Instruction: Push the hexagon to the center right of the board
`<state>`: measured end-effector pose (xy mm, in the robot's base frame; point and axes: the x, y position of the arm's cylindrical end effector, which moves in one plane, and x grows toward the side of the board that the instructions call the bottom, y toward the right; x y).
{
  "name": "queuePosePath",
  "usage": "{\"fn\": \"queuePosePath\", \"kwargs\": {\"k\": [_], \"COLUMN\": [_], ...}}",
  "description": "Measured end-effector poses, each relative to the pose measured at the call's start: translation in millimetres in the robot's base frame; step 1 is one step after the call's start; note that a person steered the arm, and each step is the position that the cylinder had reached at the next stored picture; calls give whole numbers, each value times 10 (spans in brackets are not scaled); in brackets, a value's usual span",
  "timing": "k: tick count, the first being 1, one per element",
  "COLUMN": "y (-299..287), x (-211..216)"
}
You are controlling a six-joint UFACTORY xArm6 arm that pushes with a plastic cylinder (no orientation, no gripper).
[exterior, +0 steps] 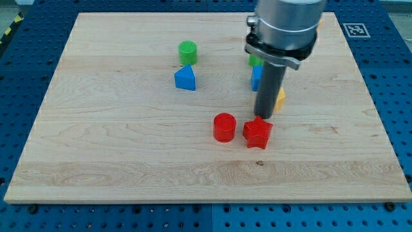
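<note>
My tip point(263, 117) is at the lower end of the dark rod, right of the board's middle. It stands just above the red star point(258, 134), touching or nearly touching its top edge. A yellow block point(280, 98) peeks out from behind the rod on its right side; most of it is hidden, so I cannot tell its shape. A blue block point(255, 78) and a green block point(255, 62) show partly behind the rod, on its left. A red cylinder point(224, 127) sits just left of the red star.
A green cylinder point(187, 51) and a blue triangular block point(185, 78) sit toward the view's top, left of centre. The wooden board point(116, 154) lies on a blue perforated table. The arm's grey body covers part of the board's top right.
</note>
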<state>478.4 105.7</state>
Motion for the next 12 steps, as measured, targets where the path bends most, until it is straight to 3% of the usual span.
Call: {"fn": "queuePosePath", "kwargs": {"k": [2, 6, 8, 12], "y": [241, -95, 13, 1411], "x": [-30, -160, -388, -430]}}
